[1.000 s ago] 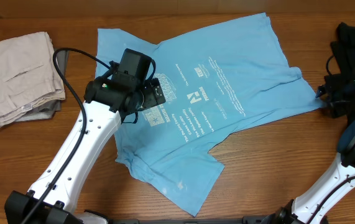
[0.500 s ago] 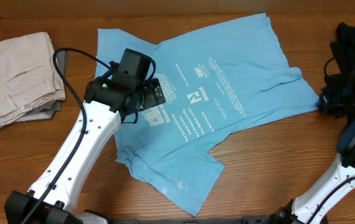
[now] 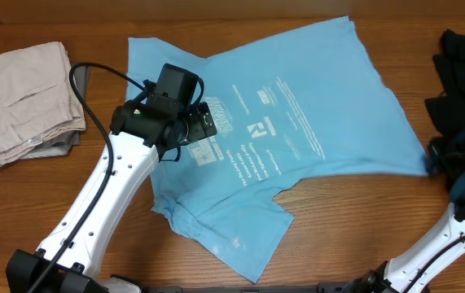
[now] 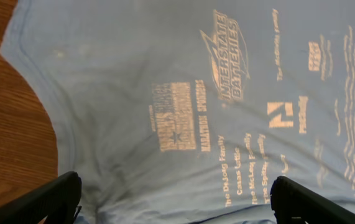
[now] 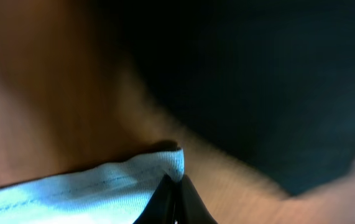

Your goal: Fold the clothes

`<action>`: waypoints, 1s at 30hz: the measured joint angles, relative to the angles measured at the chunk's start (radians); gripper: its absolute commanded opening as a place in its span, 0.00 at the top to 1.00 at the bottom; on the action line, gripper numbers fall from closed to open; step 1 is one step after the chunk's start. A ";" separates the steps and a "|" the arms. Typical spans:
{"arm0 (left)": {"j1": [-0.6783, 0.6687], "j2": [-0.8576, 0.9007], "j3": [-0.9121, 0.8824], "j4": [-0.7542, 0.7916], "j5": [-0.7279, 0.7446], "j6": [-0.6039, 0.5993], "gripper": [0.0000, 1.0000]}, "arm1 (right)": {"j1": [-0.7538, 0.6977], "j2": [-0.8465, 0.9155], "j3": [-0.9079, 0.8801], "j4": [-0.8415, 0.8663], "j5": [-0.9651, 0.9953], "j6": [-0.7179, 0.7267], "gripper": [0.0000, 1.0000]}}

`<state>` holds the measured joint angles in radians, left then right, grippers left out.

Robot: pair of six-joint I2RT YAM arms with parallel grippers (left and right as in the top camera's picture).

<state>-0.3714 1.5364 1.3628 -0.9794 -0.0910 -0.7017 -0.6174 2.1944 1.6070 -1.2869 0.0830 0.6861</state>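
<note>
right gripper [image 5: 176,190]: pinched shut on T-shirt [image 3: 297,98] hem, drawn toward robot since earlier | T-shirt: right side pulled flatter, fold gone | left gripper [image 4: 177,208]: fingers spread over T-shirt, unmoved

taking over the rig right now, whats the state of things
Left hand: open, holding nothing, above the shirt's printed area.
Right hand: shut on the shirt's right edge.
Shirt: spread out, print up, wrinkled at its near end. Trousers lie folded at far left.
Done: no fold made yet.
Left: every fold of the shirt.
</note>
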 measured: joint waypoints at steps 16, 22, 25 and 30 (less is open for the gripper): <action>0.000 0.000 0.000 0.000 0.000 0.000 0.00 | 0.018 0.000 0.117 -0.127 0.044 -0.016 0.47; 0.000 0.000 0.000 0.000 0.000 0.000 0.00 | 0.025 -0.002 0.346 -0.252 -0.037 -0.107 0.40; 0.000 0.000 0.000 0.000 0.000 0.000 0.00 | 0.032 -0.007 0.430 -0.269 -0.080 -0.139 0.00; 0.000 0.000 0.000 0.000 0.000 0.000 0.00 | 0.043 -0.023 0.460 -0.264 -0.113 -0.175 0.00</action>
<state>-0.3714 1.5364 1.3632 -0.9794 -0.0914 -0.7017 -0.5743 2.1719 2.0666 -1.5505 -0.0296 0.5110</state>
